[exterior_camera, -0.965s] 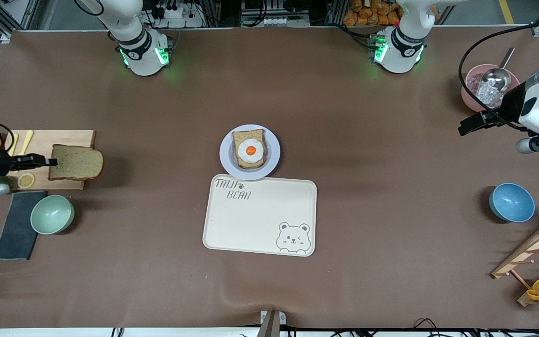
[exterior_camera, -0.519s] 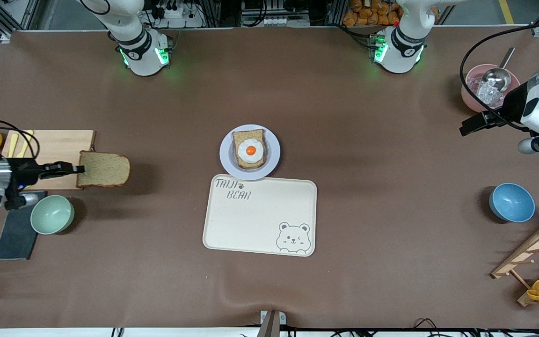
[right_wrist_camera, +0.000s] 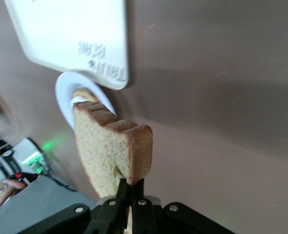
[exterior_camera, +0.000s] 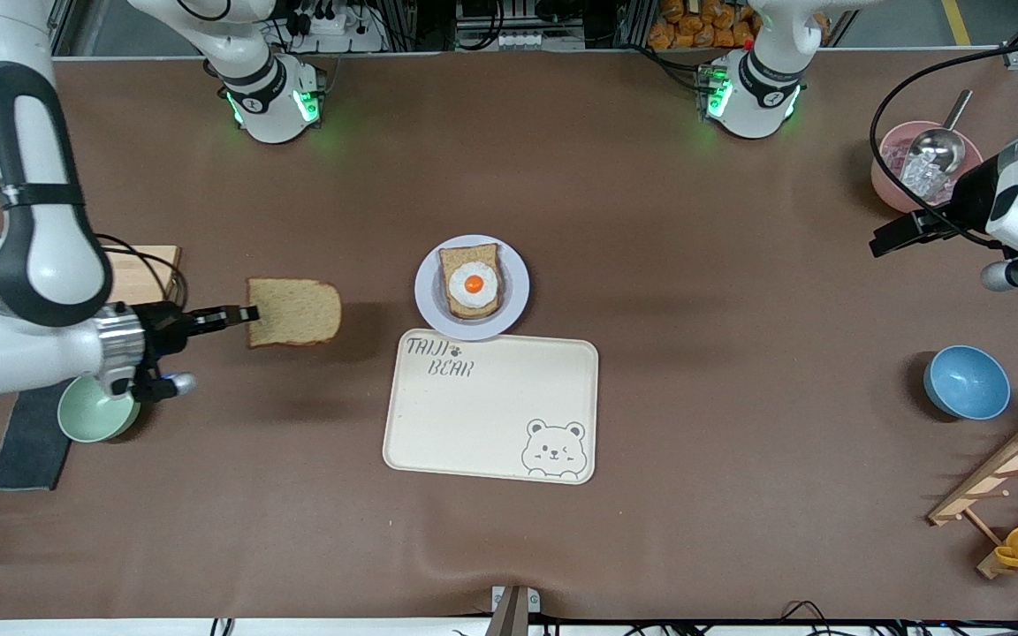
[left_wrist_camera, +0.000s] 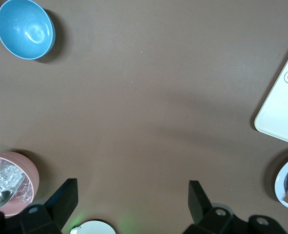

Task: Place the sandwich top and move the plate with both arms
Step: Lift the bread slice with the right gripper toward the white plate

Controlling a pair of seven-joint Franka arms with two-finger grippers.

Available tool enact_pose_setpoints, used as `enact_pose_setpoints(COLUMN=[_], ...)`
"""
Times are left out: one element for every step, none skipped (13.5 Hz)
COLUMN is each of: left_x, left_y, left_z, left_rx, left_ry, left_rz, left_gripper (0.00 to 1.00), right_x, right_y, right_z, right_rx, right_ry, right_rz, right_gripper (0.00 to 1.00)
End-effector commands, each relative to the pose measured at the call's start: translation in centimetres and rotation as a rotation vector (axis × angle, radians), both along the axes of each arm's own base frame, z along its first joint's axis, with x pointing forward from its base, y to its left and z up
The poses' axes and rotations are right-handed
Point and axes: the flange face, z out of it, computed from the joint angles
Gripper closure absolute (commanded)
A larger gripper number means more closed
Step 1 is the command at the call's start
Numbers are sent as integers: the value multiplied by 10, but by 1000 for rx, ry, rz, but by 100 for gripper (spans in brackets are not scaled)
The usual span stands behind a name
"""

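My right gripper (exterior_camera: 246, 313) is shut on the edge of the sandwich top (exterior_camera: 295, 313), a plain brown bread slice, and holds it flat in the air over bare table between the cutting board and the plate. The right wrist view shows the slice (right_wrist_camera: 109, 151) pinched between the shut fingers (right_wrist_camera: 130, 187). The pale plate (exterior_camera: 513, 284) sits at the table's middle and bears a bread slice with a fried egg (exterior_camera: 472, 283). My left gripper (exterior_camera: 882, 245) is open and empty in the air beside the pink bowl; its fingers (left_wrist_camera: 196, 195) stand wide apart.
A cream bear-printed tray (exterior_camera: 491, 406) lies just nearer the camera than the plate. A wooden cutting board (exterior_camera: 142, 269), mint bowl (exterior_camera: 89, 415) and dark cloth (exterior_camera: 27, 437) are at the right arm's end. A pink bowl with scoop (exterior_camera: 920, 163), blue bowl (exterior_camera: 966, 382) and wooden rack (exterior_camera: 1008, 486) are at the left arm's end.
My right gripper has carried the bread slice off the cutting board and toward the plate. The left arm has barely moved.
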Motion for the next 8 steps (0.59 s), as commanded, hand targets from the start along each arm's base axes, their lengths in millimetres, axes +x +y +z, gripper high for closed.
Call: enact_pose_setpoints(left_x=[-1,-1,-1,-1,-1,0,-1,0], left_y=[2,2,2,2,2,3,2,2], left_z=[1,1,1,1,1,2,1,0], left_rx=[18,18,18,18,18,18,18,18], left_ry=[-11,-11,-12,-12,-12,-14,-12,-9], left_rz=[4,4,5,5,5,6,5,4], left_gripper=[0,0,0,0,0,0,0,0], right_x=[-20,-27,-39,-47,-53,-57,-62,-67], right_y=[24,33,49,61,67,68,72,77], right_z=[-17,-22,-25,-31,-35,-40,-48,-54], right_rx=[67,66,42,17,20,28,38,34], right_ry=[70,66,44,40,44,58,72,60], right_rz=[-46,-55,-62,-95,-105,-117,-131,-151], right_gripper=[100,100,100,100,100,100,100,100])
